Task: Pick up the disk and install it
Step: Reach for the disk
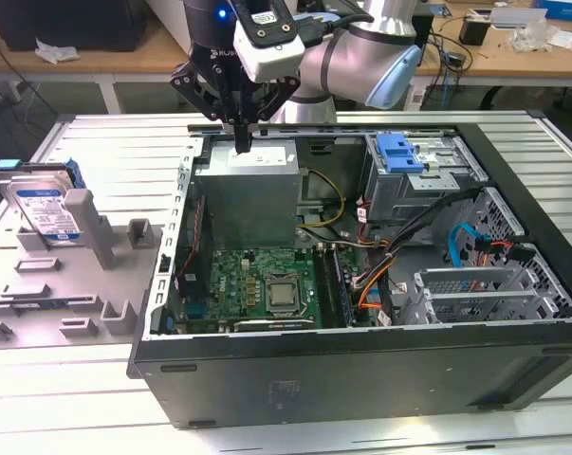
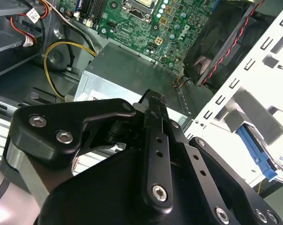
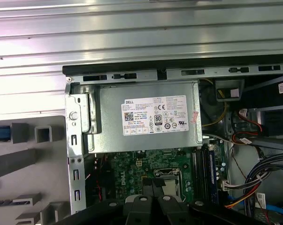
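Nearest in the exterior view is the dark side wall of the open computer case (image 1: 361, 379), which lies on the ribbed metal desk (image 1: 105, 142). Inside it the green motherboard (image 1: 257, 284) lies flat, with a grey metal box (image 1: 248, 194) behind it and a blue bracket (image 1: 399, 152) on the drive cage toward the exterior view's right. The tool (image 1: 242, 144) hangs just over that box with its fingers together and nothing between them; in the first wrist view the box's white sticker (image 3: 155, 116) faces up. The disk (image 1: 41, 207) stands on edge in a grey fixture (image 1: 77, 284) outside the case, at the exterior view's left, well apart from the tool. The arm (image 1: 361, 52) rises behind.
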Robot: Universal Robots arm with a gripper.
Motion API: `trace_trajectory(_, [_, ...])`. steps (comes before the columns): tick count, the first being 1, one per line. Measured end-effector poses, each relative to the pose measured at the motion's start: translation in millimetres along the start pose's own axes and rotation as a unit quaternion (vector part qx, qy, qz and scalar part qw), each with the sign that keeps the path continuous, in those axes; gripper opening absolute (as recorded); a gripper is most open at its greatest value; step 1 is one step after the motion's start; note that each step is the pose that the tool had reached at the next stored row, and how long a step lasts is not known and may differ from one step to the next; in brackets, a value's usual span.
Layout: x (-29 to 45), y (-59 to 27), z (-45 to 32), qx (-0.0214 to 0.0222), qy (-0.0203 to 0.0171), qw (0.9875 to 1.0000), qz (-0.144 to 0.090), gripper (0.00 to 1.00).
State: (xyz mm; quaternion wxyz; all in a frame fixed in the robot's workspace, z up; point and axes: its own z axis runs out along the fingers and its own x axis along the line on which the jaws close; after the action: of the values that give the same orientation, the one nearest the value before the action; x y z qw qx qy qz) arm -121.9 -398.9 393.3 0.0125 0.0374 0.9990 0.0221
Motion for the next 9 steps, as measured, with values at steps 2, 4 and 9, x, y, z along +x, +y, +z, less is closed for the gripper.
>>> trace_trajectory(2, [0.0, 0.0, 0.0, 0.0000, 0.0000, 1.0000, 0.000, 0.11])
trace_trajectory(4, [0.0, 0.0, 0.0, 0.0000, 0.0000, 1.0000, 0.000, 0.11])
trace_trajectory(9, [0.0, 0.0, 0.0, 0.0000, 0.0000, 1.0000, 0.000, 0.11])
